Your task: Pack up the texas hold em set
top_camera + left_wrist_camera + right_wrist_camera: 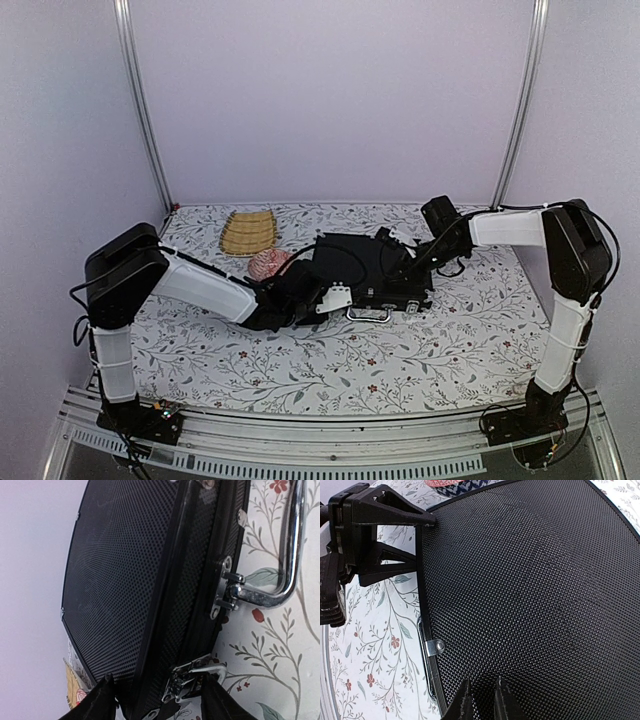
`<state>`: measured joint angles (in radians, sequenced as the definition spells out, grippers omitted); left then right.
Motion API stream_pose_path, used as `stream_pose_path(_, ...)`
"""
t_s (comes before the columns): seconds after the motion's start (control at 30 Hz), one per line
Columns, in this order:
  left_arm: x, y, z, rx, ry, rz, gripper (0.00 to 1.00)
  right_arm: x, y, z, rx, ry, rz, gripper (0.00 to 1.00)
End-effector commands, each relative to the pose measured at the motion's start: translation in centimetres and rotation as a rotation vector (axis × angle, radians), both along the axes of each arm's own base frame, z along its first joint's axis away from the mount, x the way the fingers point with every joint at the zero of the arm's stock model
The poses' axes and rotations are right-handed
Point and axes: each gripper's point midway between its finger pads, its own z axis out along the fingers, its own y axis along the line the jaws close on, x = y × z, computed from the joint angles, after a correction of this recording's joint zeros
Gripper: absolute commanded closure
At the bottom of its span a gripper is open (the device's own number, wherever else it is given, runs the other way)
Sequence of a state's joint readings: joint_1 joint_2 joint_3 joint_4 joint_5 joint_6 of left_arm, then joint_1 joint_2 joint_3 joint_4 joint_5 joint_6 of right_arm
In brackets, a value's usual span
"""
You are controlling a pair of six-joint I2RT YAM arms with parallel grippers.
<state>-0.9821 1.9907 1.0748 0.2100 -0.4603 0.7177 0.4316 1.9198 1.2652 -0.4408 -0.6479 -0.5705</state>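
The black briefcase (372,262) lies flat with its lid down, silver handle (368,313) toward me. In the left wrist view I see its front edge (190,580), the handle (282,575) and a silver latch (192,677). My left gripper (161,701) stands open astride that edge, one finger (100,702) over the lid, the other (225,700) against the latch. My right gripper (481,700) is slightly open, empty, its tips on the dotted lid (530,580). From above, the left gripper (345,297) is at the case's front left, the right gripper (398,270) on top. Chips and cards are hidden.
A pink-red woven ball (268,263) sits just left of the case, beside my left forearm. A tan slatted mat (248,232) lies behind it at the back left. The flowered tablecloth (430,350) covers the table in front of the case.
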Motion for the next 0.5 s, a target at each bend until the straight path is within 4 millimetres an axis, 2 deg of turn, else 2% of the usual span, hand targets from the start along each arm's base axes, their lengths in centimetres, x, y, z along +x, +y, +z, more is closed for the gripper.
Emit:
stream_pose_path(0.0, -1.0, 2.4, -5.4, 0.129, 0.068, 0.025, 0.4, -3.5, -1.5, -4.8, -0.117, 0.183, 0.011, 0.82)
stream_pose_path(0.2, -1.5, 3.0, -4.2, 0.094, 0.164, 0.041, 0.26, -3.5, -1.4, -4.8, -0.114, 0.19, 0.012, 0.82)
stream_pose_path(0.47, -1.3, 3.7, -4.2, 0.13, 0.157, 0.016, 0.21, -3.7, -1.4, -5.0, -0.115, 0.201, 0.018, 0.82)
